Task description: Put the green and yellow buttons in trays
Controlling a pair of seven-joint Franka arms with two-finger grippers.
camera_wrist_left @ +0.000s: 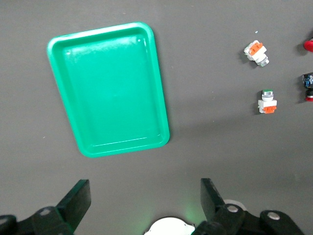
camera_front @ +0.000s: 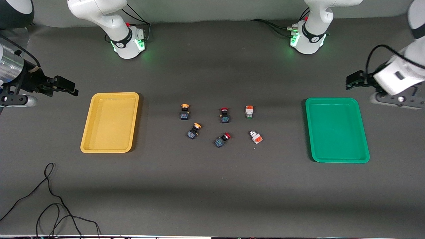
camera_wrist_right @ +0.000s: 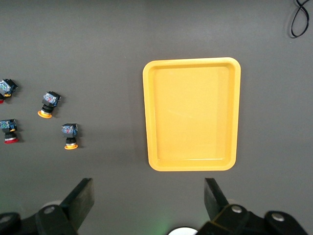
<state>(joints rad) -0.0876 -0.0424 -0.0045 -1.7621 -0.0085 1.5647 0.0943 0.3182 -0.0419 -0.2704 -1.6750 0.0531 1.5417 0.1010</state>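
Two yellow-capped buttons (camera_front: 185,112) (camera_front: 194,130) and two white-grey buttons with orange blocks (camera_front: 249,111) (camera_front: 256,137) lie mid-table between the trays. The yellow tray (camera_front: 109,122) is empty at the right arm's end, and the green tray (camera_front: 337,129) is empty at the left arm's end. My right gripper (camera_front: 71,89) is open in the air beside the yellow tray (camera_wrist_right: 192,113), with yellow-capped buttons (camera_wrist_right: 49,104) (camera_wrist_right: 70,135) in its view. My left gripper (camera_front: 351,81) is open beside the green tray (camera_wrist_left: 108,88), with white-grey buttons (camera_wrist_left: 257,52) (camera_wrist_left: 267,102) in its view.
Two red-capped switches (camera_front: 224,115) (camera_front: 222,139) lie between the yellow-capped and white-grey buttons. A black cable (camera_front: 49,199) loops on the table near the front camera at the right arm's end. The arm bases (camera_front: 127,43) (camera_front: 307,41) stand along the table's edge farthest from the camera.
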